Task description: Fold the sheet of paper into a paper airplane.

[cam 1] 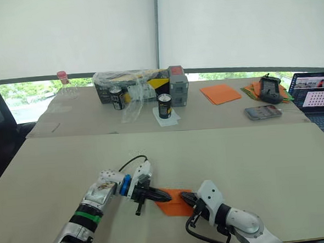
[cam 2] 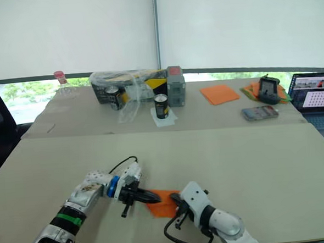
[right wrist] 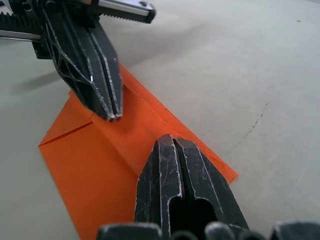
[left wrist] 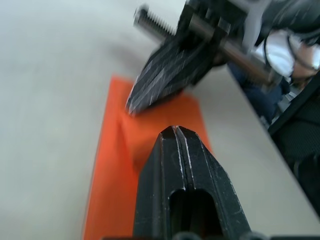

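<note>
Beige table near the front edge carries the paper (right wrist: 100, 165), partly folded. Left gripper (cam 1: 165, 197) and right gripper (cam 1: 184, 196), both closed, press it; pressing firmly along the crease should sharpen it.

Left gripper (cam 1: 165, 197) and right gripper (cam 1: 184, 197) (fingers pressed together) point tip-to-tip.
</note>
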